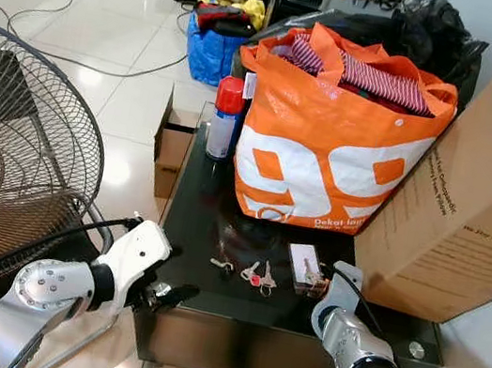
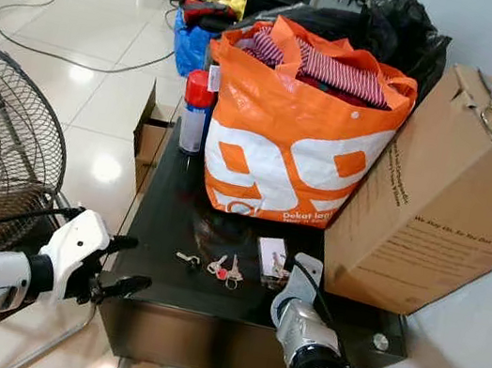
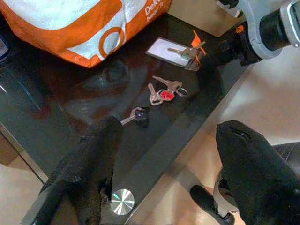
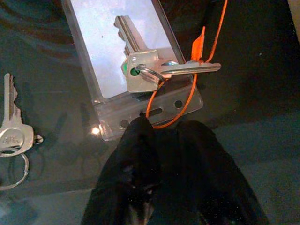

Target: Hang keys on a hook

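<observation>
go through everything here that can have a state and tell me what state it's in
left gripper: open, hovering at the table's near edge.
right gripper: slightly open, at the orange cord.
orange cord: looped through the key ring on the card holder.
card holder: flat on the black table, keys on top.
red-tagged keys: lying loose.
spray can: upright, capped.
orange bag: open, full of clothes.
cardboard box: upright.

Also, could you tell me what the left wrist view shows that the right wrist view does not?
Left wrist view: the orange and white shopping bag, a small dark-headed key, a red tag on the middle key bunch, the silver right arm and the open left gripper. Right wrist view: punched holes along the clear plastic card holder, a green spot on one key head, the right gripper at the holder's edge. Shared: the black glass table, the holder, two silver keys on it, their thin orange cord.
</observation>
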Robot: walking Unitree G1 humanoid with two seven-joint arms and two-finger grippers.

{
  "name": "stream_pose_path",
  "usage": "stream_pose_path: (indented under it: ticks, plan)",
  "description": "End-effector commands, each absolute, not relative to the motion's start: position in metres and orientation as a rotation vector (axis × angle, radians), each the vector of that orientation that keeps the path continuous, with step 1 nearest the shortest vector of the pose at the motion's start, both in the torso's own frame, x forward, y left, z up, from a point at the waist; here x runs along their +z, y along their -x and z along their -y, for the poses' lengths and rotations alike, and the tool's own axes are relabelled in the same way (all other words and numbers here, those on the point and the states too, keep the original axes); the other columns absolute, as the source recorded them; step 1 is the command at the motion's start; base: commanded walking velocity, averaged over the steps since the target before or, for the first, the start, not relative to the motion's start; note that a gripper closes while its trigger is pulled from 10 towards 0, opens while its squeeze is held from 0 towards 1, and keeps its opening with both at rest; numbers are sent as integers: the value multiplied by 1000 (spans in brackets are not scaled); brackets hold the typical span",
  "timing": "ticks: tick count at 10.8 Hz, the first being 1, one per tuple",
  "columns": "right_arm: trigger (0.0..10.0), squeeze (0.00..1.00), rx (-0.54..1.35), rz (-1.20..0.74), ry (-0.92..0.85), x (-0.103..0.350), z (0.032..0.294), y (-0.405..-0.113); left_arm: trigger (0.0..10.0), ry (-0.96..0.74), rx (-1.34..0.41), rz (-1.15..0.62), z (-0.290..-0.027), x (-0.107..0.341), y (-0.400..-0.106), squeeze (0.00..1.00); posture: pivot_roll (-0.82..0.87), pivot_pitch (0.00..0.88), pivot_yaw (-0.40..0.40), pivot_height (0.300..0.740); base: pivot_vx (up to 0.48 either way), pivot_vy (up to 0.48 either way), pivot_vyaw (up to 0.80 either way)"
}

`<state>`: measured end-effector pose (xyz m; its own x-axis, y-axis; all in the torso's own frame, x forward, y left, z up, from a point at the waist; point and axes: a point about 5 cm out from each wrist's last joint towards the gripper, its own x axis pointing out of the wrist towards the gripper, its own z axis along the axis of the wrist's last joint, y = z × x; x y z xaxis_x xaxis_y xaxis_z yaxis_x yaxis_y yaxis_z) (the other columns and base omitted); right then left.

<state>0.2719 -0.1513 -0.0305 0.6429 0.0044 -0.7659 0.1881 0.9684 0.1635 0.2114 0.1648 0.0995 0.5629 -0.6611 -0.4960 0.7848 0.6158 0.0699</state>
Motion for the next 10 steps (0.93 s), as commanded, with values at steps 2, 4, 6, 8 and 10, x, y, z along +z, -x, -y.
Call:
stream_pose_path:
  ticks: [2, 4, 6, 8, 10]
  plan:
    - [0, 0, -125, -862, -250, -30, 153, -273, 10000, -298, -872, -448, -165, 103, -210, 0, 32, 79, -101, 740, 0, 0, 0]
    - [0, 0, -130, -866, -255, -32, 153, -270, 10000, -297, -875, -451, -164, 104, -209, 0, 31, 82, -98, 740, 0, 0, 0]
    - [0, 0, -123, -862, -254, -32, 157, -269, 10000, -295, -876, -450, -163, 104, -209, 0, 32, 79, -103, 740, 0, 0, 0]
    - [0, 0, -83, -882, -226, -34, 165, -265, 10000, -294, -873, -450, -163, 104, -209, 0, 29, 78, -106, 740, 0, 0, 0]
    - [9686, 0, 6, -910, -185, -37, 165, -257, 10000, -294, -873, -450, -162, 103, -209, 0, 27, 76, -107, 740, 0, 0, 0]
